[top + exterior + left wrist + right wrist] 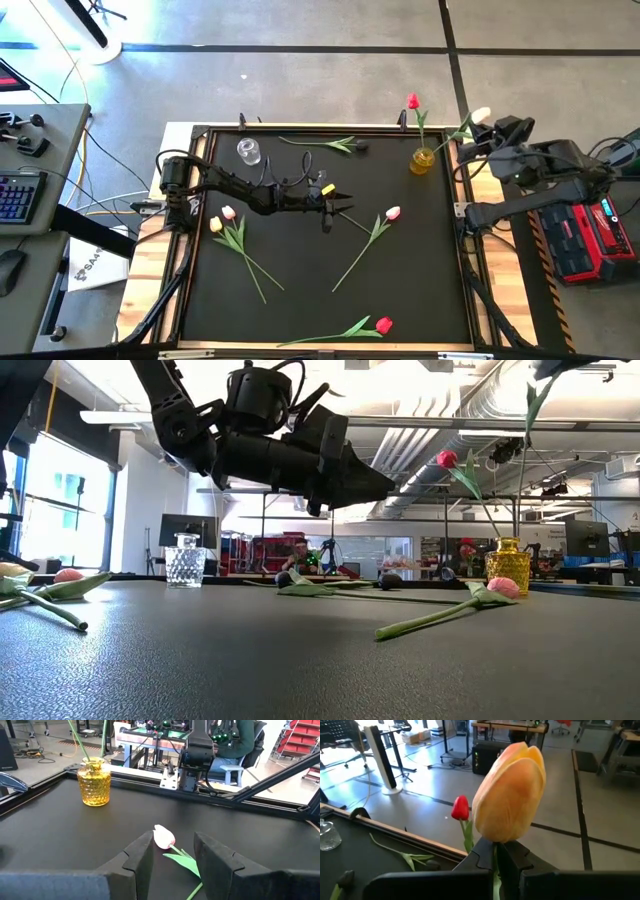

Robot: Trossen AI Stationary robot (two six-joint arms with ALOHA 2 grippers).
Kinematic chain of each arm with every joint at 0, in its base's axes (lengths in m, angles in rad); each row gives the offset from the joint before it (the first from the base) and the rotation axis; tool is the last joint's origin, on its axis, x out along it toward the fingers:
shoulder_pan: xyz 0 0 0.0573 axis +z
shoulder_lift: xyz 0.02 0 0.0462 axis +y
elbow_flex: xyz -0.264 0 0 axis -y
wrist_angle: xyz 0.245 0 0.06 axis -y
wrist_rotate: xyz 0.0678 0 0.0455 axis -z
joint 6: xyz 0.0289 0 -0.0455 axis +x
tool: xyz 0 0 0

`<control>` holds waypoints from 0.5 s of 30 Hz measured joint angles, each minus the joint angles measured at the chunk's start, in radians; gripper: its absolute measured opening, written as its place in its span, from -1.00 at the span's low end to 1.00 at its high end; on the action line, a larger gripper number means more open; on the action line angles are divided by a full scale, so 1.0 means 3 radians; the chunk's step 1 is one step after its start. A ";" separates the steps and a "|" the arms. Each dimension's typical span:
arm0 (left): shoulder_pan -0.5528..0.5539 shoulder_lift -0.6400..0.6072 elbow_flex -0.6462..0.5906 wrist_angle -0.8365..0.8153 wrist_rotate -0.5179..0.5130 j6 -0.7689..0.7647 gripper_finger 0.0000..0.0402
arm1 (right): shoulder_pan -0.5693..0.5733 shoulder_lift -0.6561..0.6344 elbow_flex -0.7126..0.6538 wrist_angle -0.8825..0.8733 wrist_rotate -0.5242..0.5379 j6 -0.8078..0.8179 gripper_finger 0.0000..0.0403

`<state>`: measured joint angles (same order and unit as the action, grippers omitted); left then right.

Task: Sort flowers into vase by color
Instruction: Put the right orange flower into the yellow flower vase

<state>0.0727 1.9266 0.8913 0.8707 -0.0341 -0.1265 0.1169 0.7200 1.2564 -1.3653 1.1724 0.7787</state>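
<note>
My right gripper (495, 854) is high over the table's far right corner (484, 127), shut on a yellow tulip (510, 795). That tulip's stem (520, 460) hangs down toward the yellow vase (423, 160), which holds a red tulip (413, 102). Whether the stem's lower end is inside the vase, I cannot tell. My left gripper (340, 208) hovers open above the mat's middle. A pink-white tulip (164, 837) lies on the mat just ahead of its fingers. Other flowers lie flat on the mat. My right gripper pinches the yellow tulip's stem (494, 870) just below the head, between its two fingers. The head stands up past the fingertips and the stem hangs below them, clear of the table.
A clear glass vase (248, 151) stands at the far left. A yellow and a pink tulip (222, 218) lie at the left, a red one (384, 325) near the front edge, a dark one (345, 145) along the far edge. A raised black frame (465, 215) rims the mat.
</note>
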 joint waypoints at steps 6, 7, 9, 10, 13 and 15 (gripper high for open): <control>0.0004 0.0000 0.0000 0.0001 -0.0001 0.0023 -0.36 | 0.0000 0.0004 0.0000 -0.0019 -0.0003 0.0034 -1.00; 0.0004 0.0000 0.0000 0.0001 -0.0001 0.0023 -0.36 | 0.0000 0.0011 -0.0001 -0.0017 0.0009 0.0035 -1.00; 0.0006 0.0000 0.0000 0.0001 0.0000 0.0024 -0.36 | 0.0000 0.0026 -0.0004 -0.0016 0.0030 0.0035 -1.00; 0.0010 0.0000 0.0000 0.0001 0.0000 0.0024 -0.36 | 0.0000 0.0042 -0.0004 -0.0016 0.0036 0.0035 -1.00; 0.0019 0.0000 0.0000 0.0001 0.0000 0.0024 -0.36 | 0.0000 0.0086 -0.0035 -0.0004 0.0116 0.0084 -1.00; 0.0019 0.0000 0.0000 0.0001 -0.0001 0.0024 -0.36 | 0.0000 0.0102 -0.0113 -0.0002 0.0157 0.0151 -1.00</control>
<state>0.0784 1.9266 0.8913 0.8711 -0.0345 -0.1192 0.1169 0.7505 1.2225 -1.3660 1.2196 0.8241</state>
